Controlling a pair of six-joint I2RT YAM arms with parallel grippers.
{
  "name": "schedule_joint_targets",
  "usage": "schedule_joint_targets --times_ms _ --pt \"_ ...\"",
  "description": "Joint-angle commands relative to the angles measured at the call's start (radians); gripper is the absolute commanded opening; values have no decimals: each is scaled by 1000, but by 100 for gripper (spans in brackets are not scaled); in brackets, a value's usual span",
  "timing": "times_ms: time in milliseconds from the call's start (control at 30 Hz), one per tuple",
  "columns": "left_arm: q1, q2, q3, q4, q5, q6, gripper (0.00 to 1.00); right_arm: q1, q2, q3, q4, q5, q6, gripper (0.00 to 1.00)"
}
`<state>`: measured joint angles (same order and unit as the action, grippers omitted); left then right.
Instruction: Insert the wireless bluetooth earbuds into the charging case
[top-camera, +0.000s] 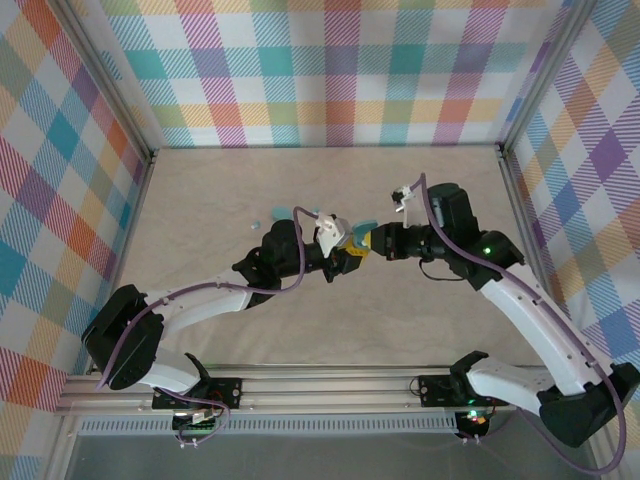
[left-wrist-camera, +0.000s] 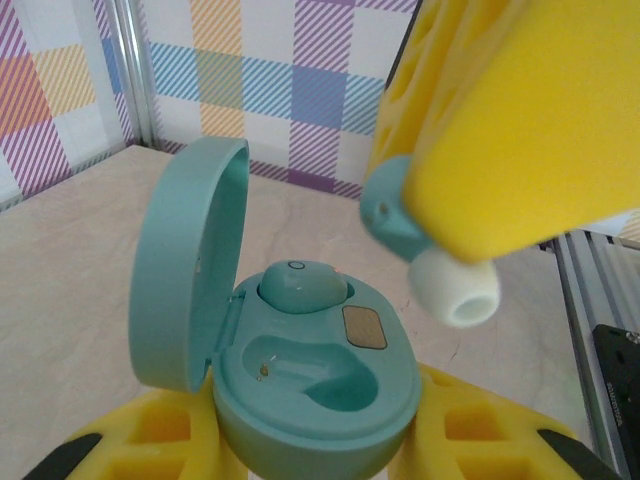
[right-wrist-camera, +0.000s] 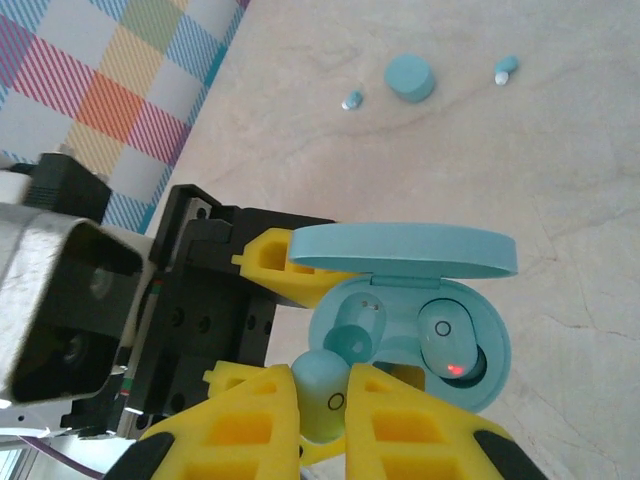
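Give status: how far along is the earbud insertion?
Done: one earbud seated in the open case held by the left gripper. In hand: right gripper pinches a second earbud near the empty slot. Left: seat it, then the two loose earbuds by the closed case on the table.

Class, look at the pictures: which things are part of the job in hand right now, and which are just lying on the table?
In hand:
open case, in the left gripper
seated earbud, inside it
held earbud, in the right gripper, close to the case

Lying about:
closed case
two loose earbuds, one either side of it
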<state>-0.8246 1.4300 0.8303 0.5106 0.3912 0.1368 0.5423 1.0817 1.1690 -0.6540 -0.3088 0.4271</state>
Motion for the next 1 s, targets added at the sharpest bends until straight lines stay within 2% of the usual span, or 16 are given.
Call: schedule_joint_targets --times_ms 0,367,967 --pt "-17 -9 19 -14 -6 36 7 -4 14 40 -18 -26 -29 15" --pt "-18 -8 10 -3 6 43 7 -4 61 63 -64 -24 -54 14" --pt "-19 7 21 16 6 39 7 17 119 95 -131 73 -121 13"
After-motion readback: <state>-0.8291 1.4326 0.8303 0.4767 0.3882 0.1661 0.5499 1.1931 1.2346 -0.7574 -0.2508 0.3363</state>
